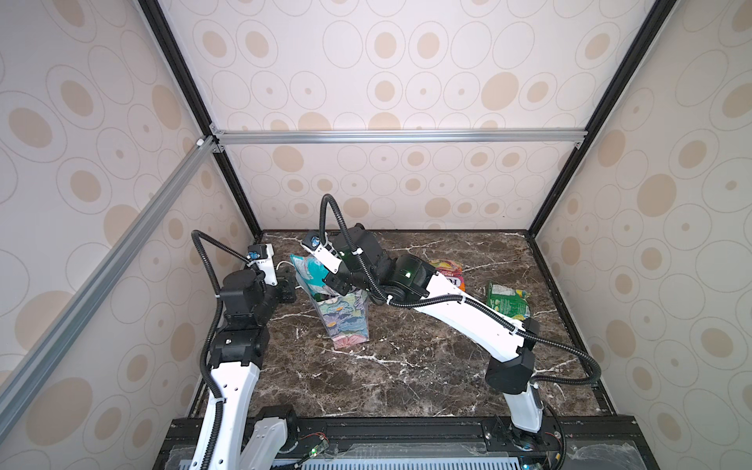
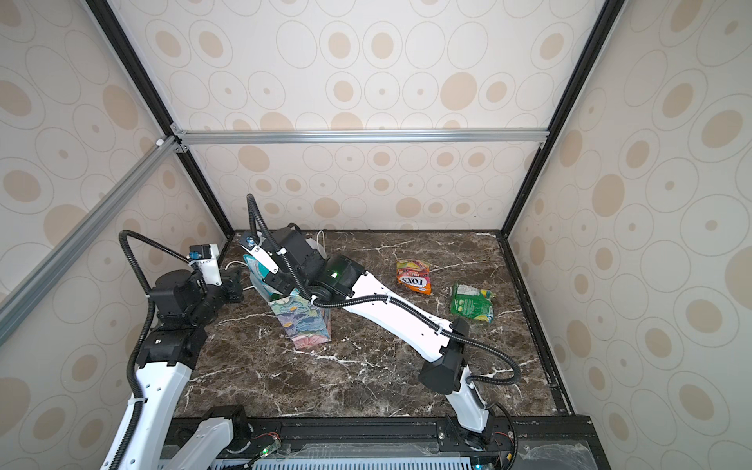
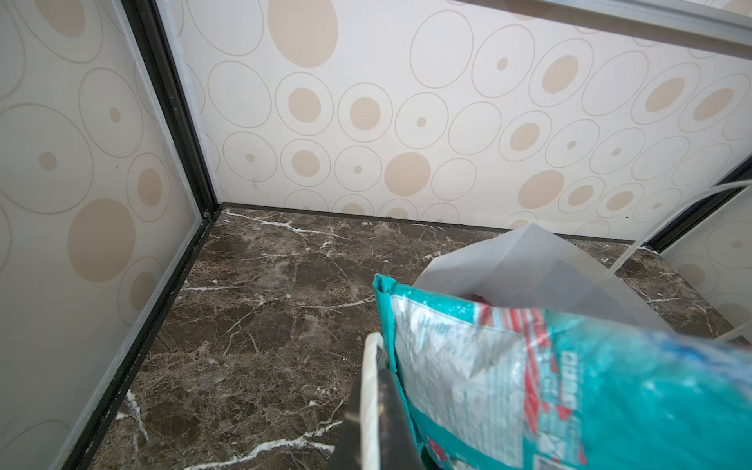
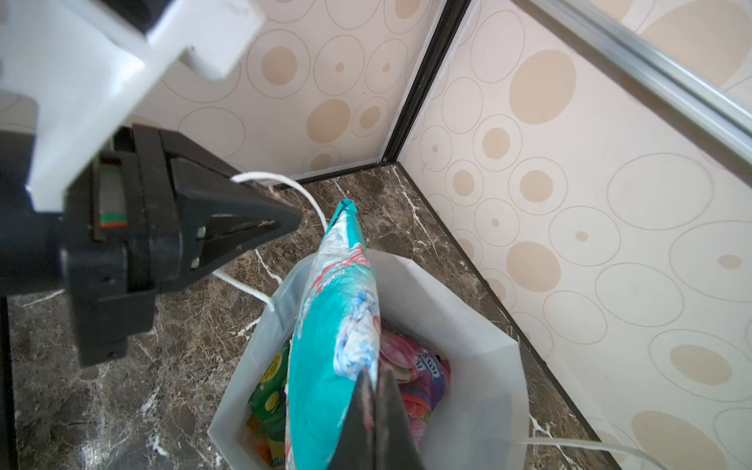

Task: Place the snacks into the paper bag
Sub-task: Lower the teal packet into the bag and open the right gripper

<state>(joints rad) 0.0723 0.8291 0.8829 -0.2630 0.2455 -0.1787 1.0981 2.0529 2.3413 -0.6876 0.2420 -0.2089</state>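
Right gripper (image 4: 372, 380) clenched on teal glossy candy packet (image 4: 325, 325), its lower end inside floral paper gift bag (image 4: 480, 358). Left gripper (image 4: 280, 224) pinches white cord handle (image 4: 260, 176). On dark marble table (image 2: 366, 378): orange glossy packet (image 2: 414, 276), green glossy packet (image 2: 472, 304).

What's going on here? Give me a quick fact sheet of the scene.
Right gripper: shut on teal packet, which stands partly inside the paper bag
Left gripper: shut on the bag's cord handle
Already in bag: pink packet, lime packet
Lying on table: orange packet, green packet
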